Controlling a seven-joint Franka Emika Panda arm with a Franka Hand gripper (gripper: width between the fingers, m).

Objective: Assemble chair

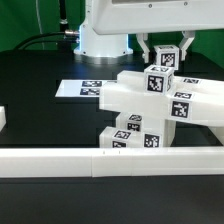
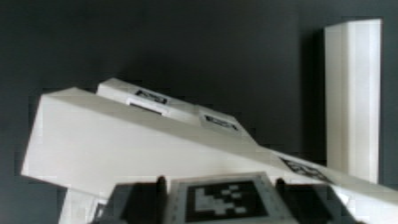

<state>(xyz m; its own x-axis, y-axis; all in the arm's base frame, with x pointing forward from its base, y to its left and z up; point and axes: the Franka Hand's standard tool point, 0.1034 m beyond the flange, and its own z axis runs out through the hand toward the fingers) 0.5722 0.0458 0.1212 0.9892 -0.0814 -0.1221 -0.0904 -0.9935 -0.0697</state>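
The chair [image 1: 140, 100] is a partly built cluster of glossy white tagged blocks, standing right of the middle in the exterior view. A broad slab [image 1: 195, 100] juts toward that view's right over short posts [image 1: 128, 130]. My gripper [image 1: 165, 55] hangs over the cluster's top, shut on a short tagged post [image 1: 163, 62] that stands upright against the assembly. In the wrist view the gripper [image 2: 217, 200] has its dark fingers [image 2: 139, 200] on either side of that post's tag [image 2: 217, 197]. Beyond it lies the sloping white chair slab [image 2: 143, 135].
The marker board [image 1: 85, 88] lies flat behind the chair on the exterior view's left. A long low white rail [image 1: 110, 160] runs along the front, and a short piece [image 1: 3, 120] sits at the left edge. Another rail [image 2: 352, 90] shows in the wrist view.
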